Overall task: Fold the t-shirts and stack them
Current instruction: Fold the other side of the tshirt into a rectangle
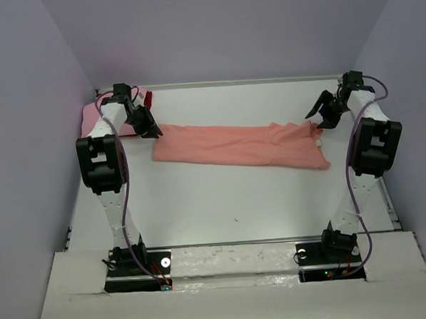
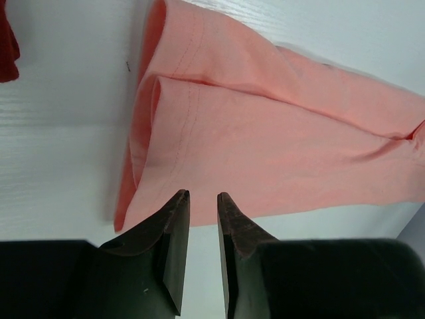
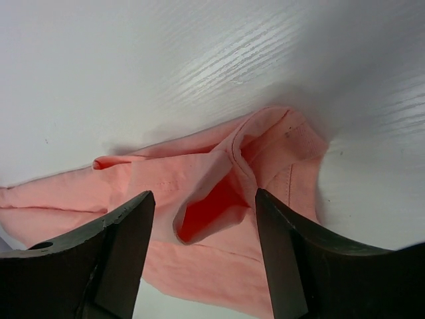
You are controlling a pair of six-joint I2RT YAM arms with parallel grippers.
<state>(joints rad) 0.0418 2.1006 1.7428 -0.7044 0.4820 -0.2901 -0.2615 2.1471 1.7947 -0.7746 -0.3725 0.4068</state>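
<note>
Where three t-shirts lie, one salmon-orange cotton t-shirt forms a long folded band, pink t-shirt and dark red t-shirt folded far-left; left fingers narrowly parted, right fingers wide, empty.

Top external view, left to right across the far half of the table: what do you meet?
In order: folded light pink cotton t-shirt → left gripper → long folded salmon-orange cotton t-shirt → right gripper.
</note>
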